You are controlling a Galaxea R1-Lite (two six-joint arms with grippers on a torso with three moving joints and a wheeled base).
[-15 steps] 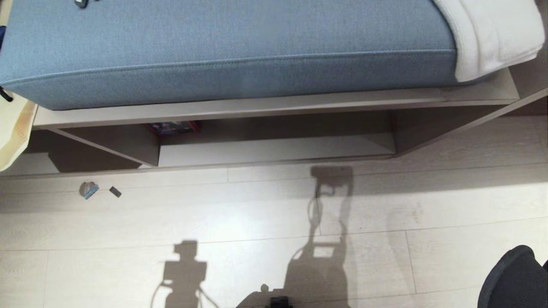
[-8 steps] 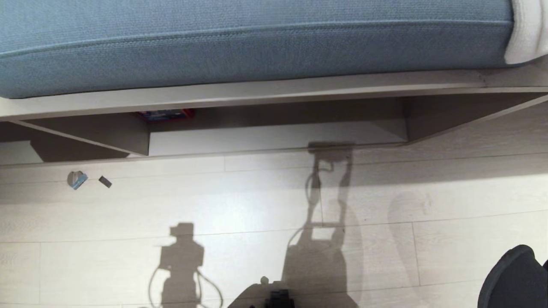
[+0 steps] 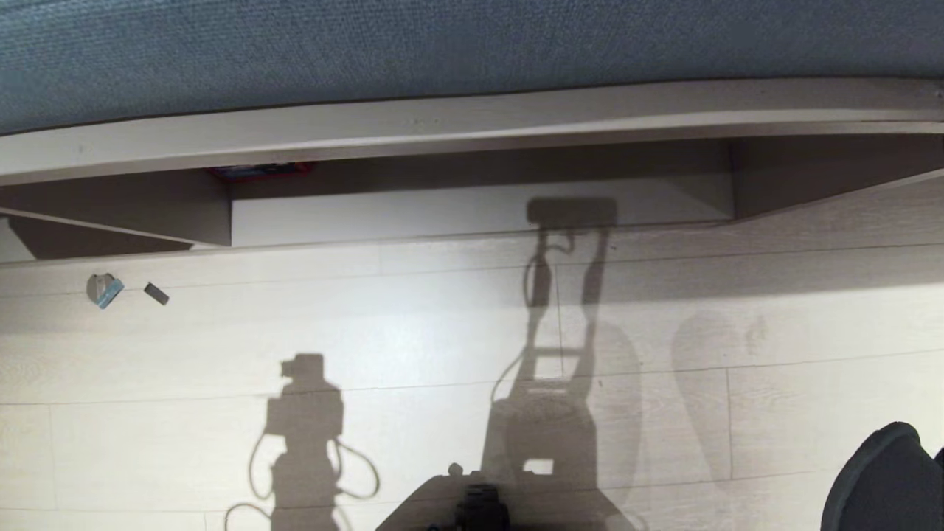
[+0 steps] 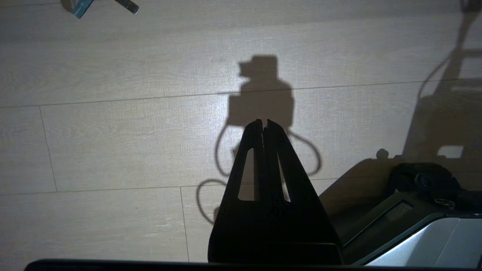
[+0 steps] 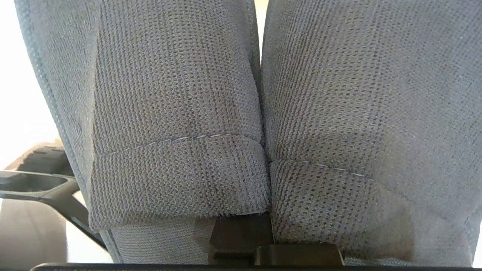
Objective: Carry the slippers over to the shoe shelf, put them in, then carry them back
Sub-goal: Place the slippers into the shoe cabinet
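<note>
Head view down; wrists near floor (image 4: 113,143), slippers (image 5: 180,113)

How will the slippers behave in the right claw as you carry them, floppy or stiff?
Probably soft: the slippers are knitted fabric, pressed together side by side in the right claw. They look light. The textured weave should resist slipping, though the free ends may sag.

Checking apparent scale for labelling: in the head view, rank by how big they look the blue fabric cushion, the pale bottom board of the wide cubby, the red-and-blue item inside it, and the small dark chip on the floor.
1. Blue fabric cushion
2. Pale bottom board
3. Red-and-blue item, partly hidden
4. Small dark chip
</note>
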